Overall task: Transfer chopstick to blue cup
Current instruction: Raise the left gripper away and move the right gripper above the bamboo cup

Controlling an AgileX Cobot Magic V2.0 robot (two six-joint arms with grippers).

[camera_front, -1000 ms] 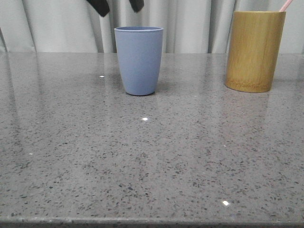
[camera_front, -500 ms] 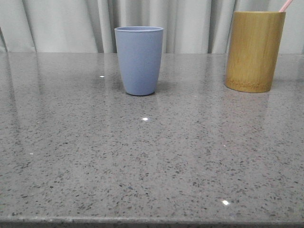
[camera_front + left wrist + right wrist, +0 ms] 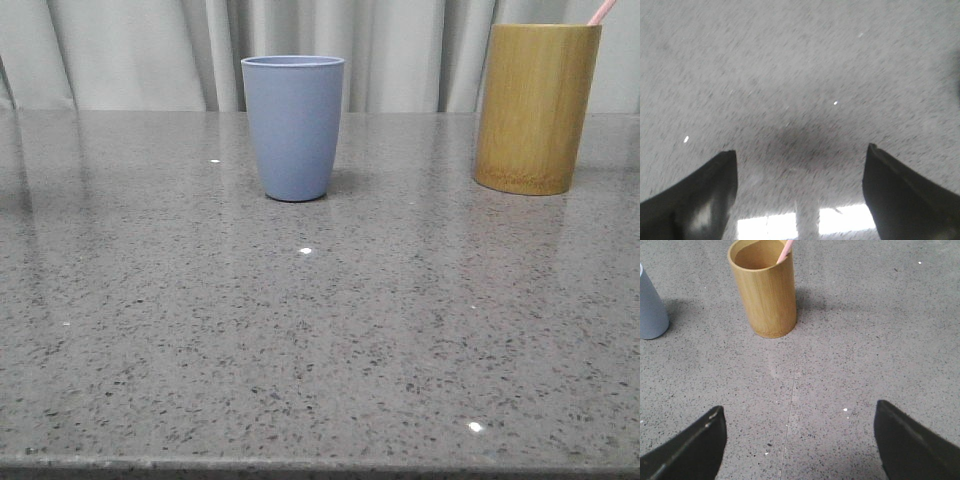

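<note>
While both arms hung over the grey stone table, the scene read as follows.

Chopstick: a thin pale pink stick (image 3: pixel 602 11) stood in the bamboo cup (image 3: pixel 536 107) at the upper right of the front view, leaning against the rim, with a short tip showing above it; the rest was hidden inside.

Chopstick from above: in the right wrist view its pink end (image 3: pixel 785 251) rested on the inner edge of the bamboo cup (image 3: pixel 765 292), at the upper left of that frame.

Blue cup: a plain, matte, greyish-blue tumbler (image 3: pixel 293 126), wider at the rim, stood upright at upper centre of the front view, well apart from the bamboo cup; its lower side showed at the left edge of the right wrist view (image 3: pixel 650 307).

Change: one second before, two dark finger tips hung above the blue cup at the top of the front view; half a second before they had gone, and they were gone now too. Cups and stick had not moved.

Left gripper: (image 3: pixel 800 160) jaws spread wide, nothing between them, over bare, blurred table (image 3: pixel 790 75).

Right gripper: (image 3: pixel 800 412) jaws spread wide, empty, with the bamboo cup ahead of them.

Surroundings: speckled table (image 3: pixel 320 330) with small light glints; pale curtain (image 3: pixel 130 50) behind.

Obstruction: the bamboo wall covered most of the stick.
</note>
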